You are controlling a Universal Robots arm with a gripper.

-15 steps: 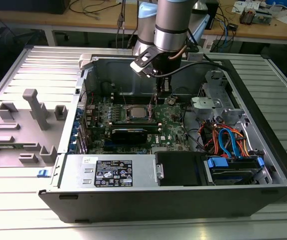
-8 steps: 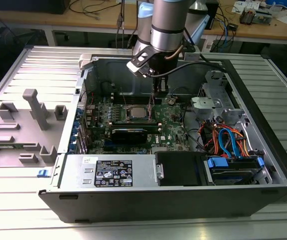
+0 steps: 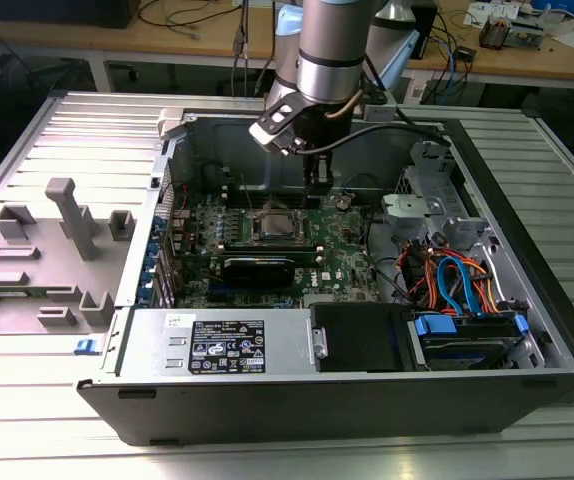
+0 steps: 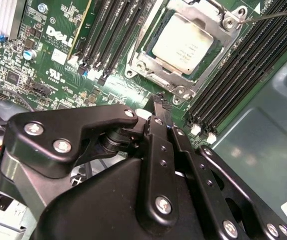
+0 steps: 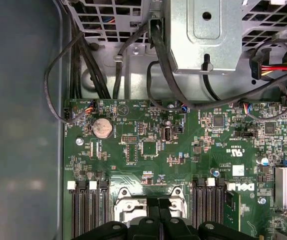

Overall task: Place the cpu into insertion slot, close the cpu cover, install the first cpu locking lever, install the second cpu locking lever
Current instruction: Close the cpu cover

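Jaws, pressed together, hover just beside the seated cpu (image 4: 186, 42).

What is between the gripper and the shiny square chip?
In the second wrist view, one edge of the metal cover frame lies between the gripper and the chip. The frame lies around the chip.

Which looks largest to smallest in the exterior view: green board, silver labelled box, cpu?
1. green board, largest.
2. silver labelled box, next, though it sits nearer the camera, so these two are unsure.
3. cpu, clearly smallest.
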